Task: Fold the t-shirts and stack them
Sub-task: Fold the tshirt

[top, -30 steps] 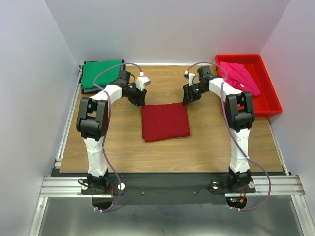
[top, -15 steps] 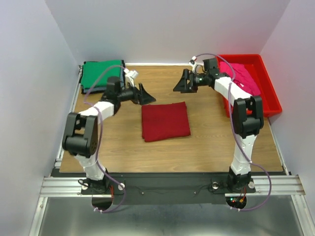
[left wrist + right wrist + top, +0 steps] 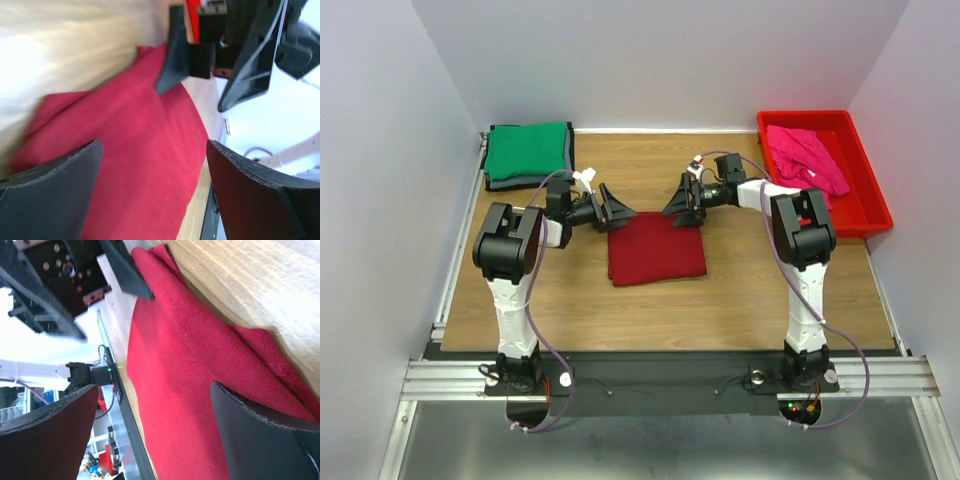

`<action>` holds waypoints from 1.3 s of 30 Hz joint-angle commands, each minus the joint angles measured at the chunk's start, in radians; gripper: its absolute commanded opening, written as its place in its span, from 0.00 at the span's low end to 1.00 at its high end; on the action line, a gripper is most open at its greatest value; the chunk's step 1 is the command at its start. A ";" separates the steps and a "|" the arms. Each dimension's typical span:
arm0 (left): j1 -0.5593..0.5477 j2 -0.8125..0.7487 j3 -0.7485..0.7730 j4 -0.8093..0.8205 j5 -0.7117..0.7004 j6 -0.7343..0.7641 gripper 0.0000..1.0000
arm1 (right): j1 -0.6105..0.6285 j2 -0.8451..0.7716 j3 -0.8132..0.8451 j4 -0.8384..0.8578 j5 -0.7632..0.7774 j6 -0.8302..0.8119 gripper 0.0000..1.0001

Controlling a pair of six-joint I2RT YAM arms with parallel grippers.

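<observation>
A folded dark red t-shirt (image 3: 656,247) lies flat in the middle of the table; it fills the left wrist view (image 3: 125,160) and the right wrist view (image 3: 195,385). My left gripper (image 3: 620,213) is open and low at the shirt's far left corner. My right gripper (image 3: 675,208) is open and low at its far right corner. Neither holds cloth. A folded green t-shirt (image 3: 525,150) lies on a dark grey one (image 3: 520,183) at the far left. A crumpled pink t-shirt (image 3: 805,158) lies in the red tray (image 3: 865,205).
The red plastic tray stands at the far right corner. White walls close in the table on three sides. Bare wood (image 3: 760,300) runs in front of the dark red shirt.
Both grippers have come down and inward from the far side of the table to the far edge of the dark red shirt. The shirt has not moved.
</observation>
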 commanded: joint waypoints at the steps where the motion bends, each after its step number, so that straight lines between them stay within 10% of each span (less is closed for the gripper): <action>1: 0.045 -0.026 0.068 -0.086 -0.039 0.091 0.97 | -0.041 0.050 0.020 0.040 0.058 -0.032 1.00; 13: -0.025 -0.344 -0.092 -0.129 0.122 0.147 0.98 | -0.010 -0.356 -0.154 0.040 -0.044 0.124 1.00; 30: -0.004 -0.109 -0.123 -0.229 0.063 0.254 0.77 | -0.001 -0.166 -0.313 -0.038 -0.020 -0.095 1.00; 39: -0.016 -0.434 -0.143 -0.388 0.109 0.328 0.72 | 0.036 -0.448 -0.343 -0.109 -0.104 -0.112 1.00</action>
